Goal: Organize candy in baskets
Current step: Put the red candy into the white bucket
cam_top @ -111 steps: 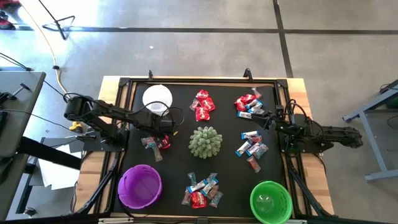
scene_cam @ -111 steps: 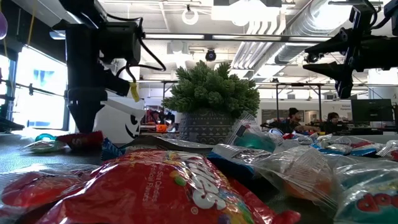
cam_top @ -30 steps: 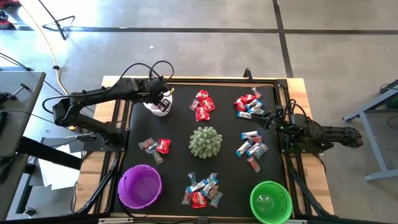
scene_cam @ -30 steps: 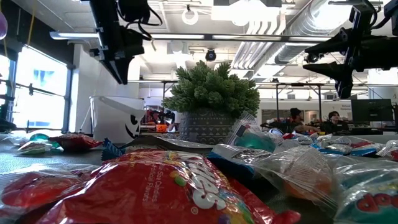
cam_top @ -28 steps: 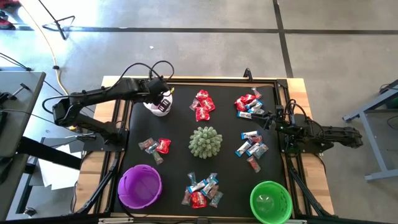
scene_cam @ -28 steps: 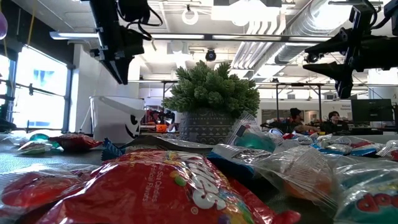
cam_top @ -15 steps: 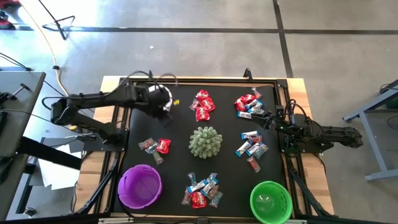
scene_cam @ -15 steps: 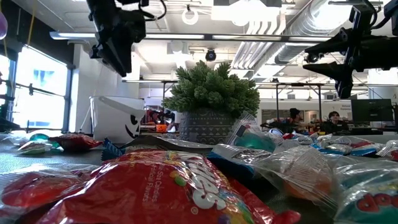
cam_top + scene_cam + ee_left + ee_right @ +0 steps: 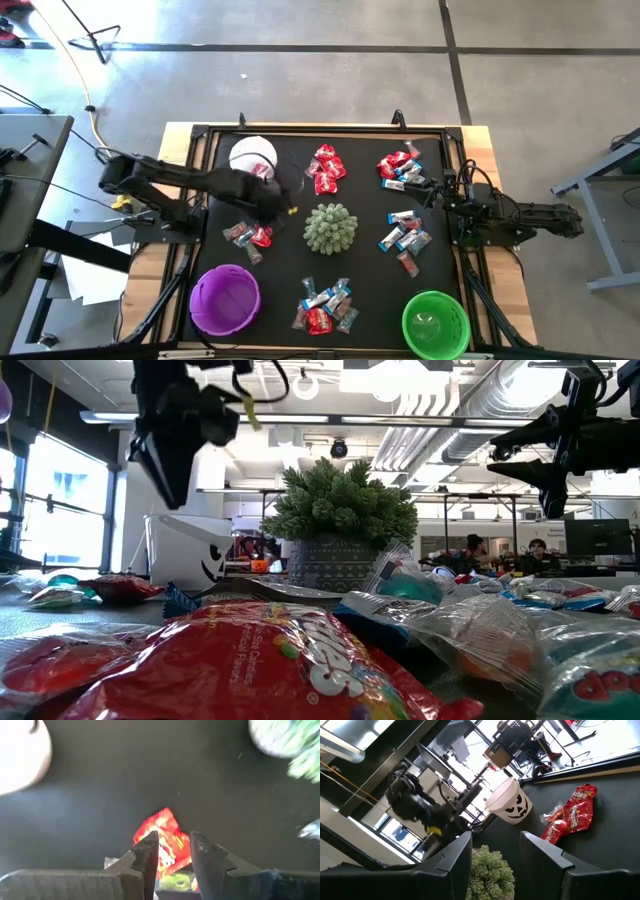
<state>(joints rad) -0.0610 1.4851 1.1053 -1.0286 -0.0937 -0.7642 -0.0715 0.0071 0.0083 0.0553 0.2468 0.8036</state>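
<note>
My left gripper [image 9: 272,203] hangs open above the black mat, fingers pointing down, nothing between them. Straight below it in the left wrist view lies a red candy packet [image 9: 162,827], part of the small candy pile [image 9: 250,236] near the table's left side. The white basket [image 9: 252,155] stands just beyond, toward the far edge. The purple basket [image 9: 225,298] and green basket [image 9: 435,323] stand at the near edge. My right gripper [image 9: 432,190] waits open at the right edge, held level above the table.
A spiky pale-green ball [image 9: 330,228] sits mid-table, right of my left gripper. More candy piles lie at the far middle [image 9: 328,168], far right [image 9: 400,167], right [image 9: 405,235] and near middle [image 9: 325,305]. A raised black frame [image 9: 200,135] rims the mat.
My left gripper has swung from over the white basket toward the table's near edge and a little toward the spiky ball, sinking somewhat and turning as it went. It now hangs over the left candy pile. The candy and baskets have stayed in place.
</note>
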